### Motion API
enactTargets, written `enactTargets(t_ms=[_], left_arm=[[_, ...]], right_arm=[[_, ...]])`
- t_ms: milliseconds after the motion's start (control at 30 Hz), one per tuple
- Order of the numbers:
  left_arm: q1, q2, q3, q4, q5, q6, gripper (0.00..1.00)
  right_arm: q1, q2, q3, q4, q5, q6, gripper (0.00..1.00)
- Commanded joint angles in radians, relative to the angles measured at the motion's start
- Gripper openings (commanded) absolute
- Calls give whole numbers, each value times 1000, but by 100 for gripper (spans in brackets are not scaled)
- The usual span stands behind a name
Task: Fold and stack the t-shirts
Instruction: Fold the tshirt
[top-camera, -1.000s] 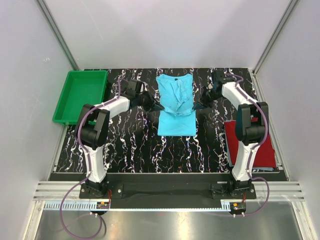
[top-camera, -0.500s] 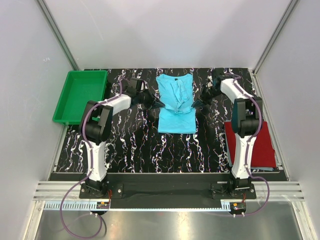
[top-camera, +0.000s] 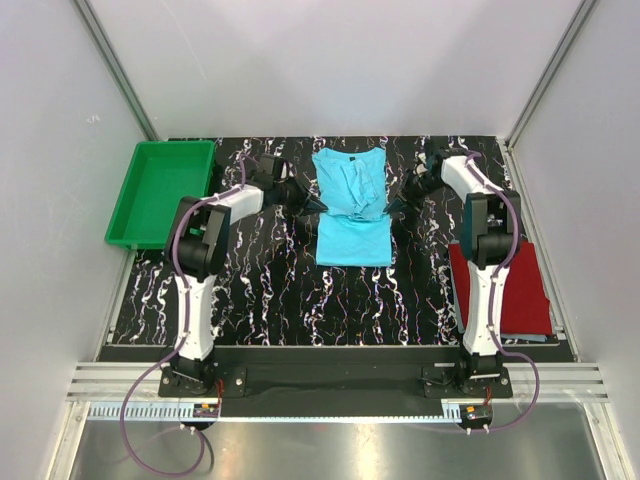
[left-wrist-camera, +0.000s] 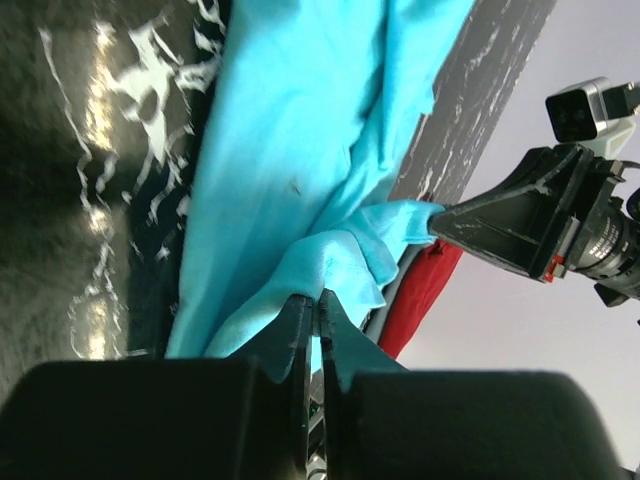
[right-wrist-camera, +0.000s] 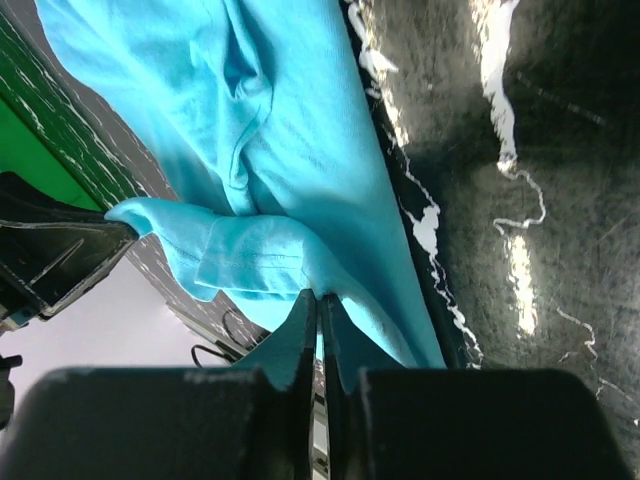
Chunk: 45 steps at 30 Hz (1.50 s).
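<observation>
The left end effector (left-wrist-camera: 312, 310) has its two fingers pressed nearly together on a bunched side edge of the turquoise t-shirt (top-camera: 350, 215). A sliver of blue cloth shows in the narrow slit between them. The right end effector (right-wrist-camera: 318, 305) is clamped the same way on the opposite side edge. Seen from above, the two face each other across the shirt at about mid-length, and both arms are stretched far forward.

The turquoise t-shirt lies at the centre of the far half of the table (top-camera: 260, 280), collar toward the back wall. Its upper part is rumpled and its lower part is flat. The dark red t-shirt (top-camera: 525, 295) is a folded rectangle at the near right, well apart from it.

Judging the risk, each grip takes only a thin pinch of cloth. An uneven pull by one arm could slip the fabric free or skew the fold, and a slack middle could crease.

The table is glossy black with white marbling. A green tray (top-camera: 160, 190) sits at the far left. Plain white walls (top-camera: 330, 70) with metal framing enclose the space.
</observation>
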Motion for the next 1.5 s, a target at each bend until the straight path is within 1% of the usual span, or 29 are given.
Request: enactTargets(t_ms=[0,100,167,200,233,267,300,333,367,433,467,533,600,633,733,767,800,833,867,933,967,1033,1100,1167,1233,1467], left_arm=[[20,21,51,-6,10,-10,8],[26,30,59,-6,4,-6,13],[31,34,68,-12,-8,8,16],[32,34,74,-31,-16,17,22],[34,34,82,-43,-29,38,25],[37,31,105,-60,-37,54,30],[40,30,119,-96,-43,69,35],[41,10,129,-114,-60,110,37],[43,-2,146,-133,-71,132,38],[46,-36,155,-187,-103,207,45],[45,-70,149,-199,-106,229,46],[45,-113,126,-216,-96,272,48],[34,-165,74,-216,-79,292,48],[28,-182,36,-215,-62,309,47],[-14,-239,-15,-213,-33,338,44],[-41,-248,-39,-212,-31,345,43],[-55,-251,-48,-203,-28,352,42],[-69,-249,-56,-197,-19,355,41],[-80,-242,-64,-190,-13,350,39],[-100,-208,-85,-146,24,318,35],[-107,-197,-93,-128,36,307,33],[-110,-177,-114,-109,35,304,31],[-109,-174,-139,-103,29,306,29],[-109,-174,-183,-101,21,312,28],[-109,-177,-234,-95,9,313,28],[-109,-179,-354,-100,-17,341,26]], right_arm=[[-15,27,70,1,-40,17,7],[-19,53,109,-1,-46,21,12],[-25,82,153,-2,-53,21,17],[-33,95,173,-4,-57,24,18],[-39,110,193,-7,-61,29,20],[-56,137,232,-10,-78,46,24],[-65,151,257,-13,-90,49,25],[-71,161,285,-25,-95,52,27],[-75,176,346,-65,-86,41,30],[-75,178,404,-120,-57,21,32],[-102,167,444,-172,-16,-9,33],[-102,127,449,-211,17,-43,35],[-99,78,380,-219,22,-57,36],[-96,25,310,-214,23,-71,36],[-87,-84,183,-173,22,-86,36],[-55,-112,90,-135,19,-85,36],[-47,-138,45,-112,17,-81,36],[-27,-182,-39,-90,5,-74,34],[-15,-200,-78,-52,-4,-71,34],[26,-239,-182,-15,-32,-63,29],[40,-250,-218,22,-38,-58,24],[71,-272,-317,63,-70,-45,16],[85,-283,-376,117,-86,-34,9],[97,-290,-445,154,-106,-28,7],[97,-301,-508,177,-87,-29,6],[87,-303,-597,192,-17,-69,4]])
